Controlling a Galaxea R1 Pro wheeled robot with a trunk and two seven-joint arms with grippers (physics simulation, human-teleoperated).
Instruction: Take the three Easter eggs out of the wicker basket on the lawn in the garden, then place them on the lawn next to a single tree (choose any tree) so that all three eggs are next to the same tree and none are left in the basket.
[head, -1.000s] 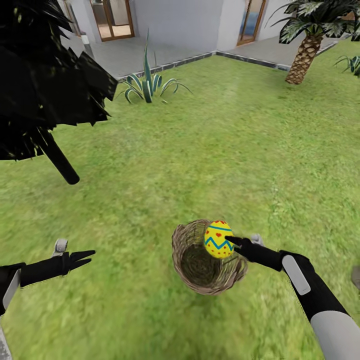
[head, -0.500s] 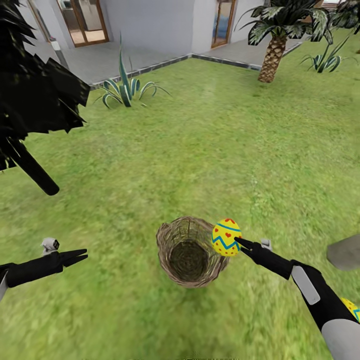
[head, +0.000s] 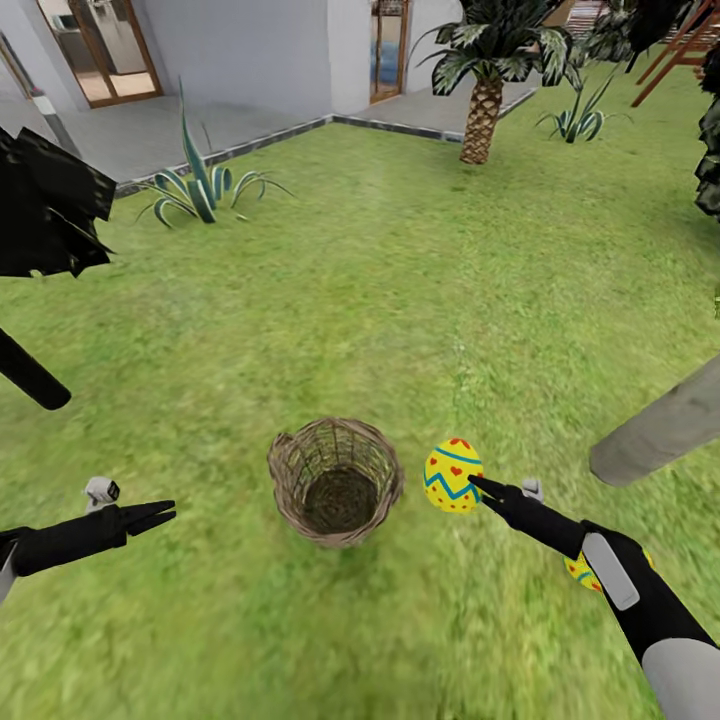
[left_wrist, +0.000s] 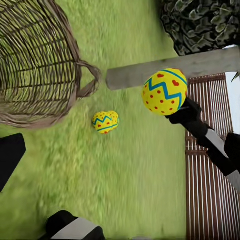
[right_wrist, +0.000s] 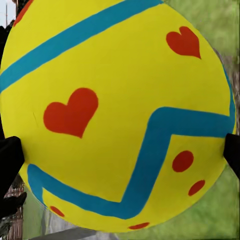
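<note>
egg in hand, clear of the basket

the right gripper (head: 478, 489) is clamped on an easter egg (head: 453, 475), held just right of the wicker basket (head: 335, 481). another egg (left_wrist: 105, 121) lies on the lawn (head: 400, 300) near the grey tree trunk (head: 655, 425). best to carry it low and set it beside that egg. left gripper (head: 160, 515) looks open, empty.

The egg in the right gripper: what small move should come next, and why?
Probably carry it on toward the grey trunk and lower it to the lawn. The right gripper holds the Easter egg beside the wicker basket, whose inside looks empty. Another egg lies on the grass near that trunk, so the eggs would share one tree.
</note>
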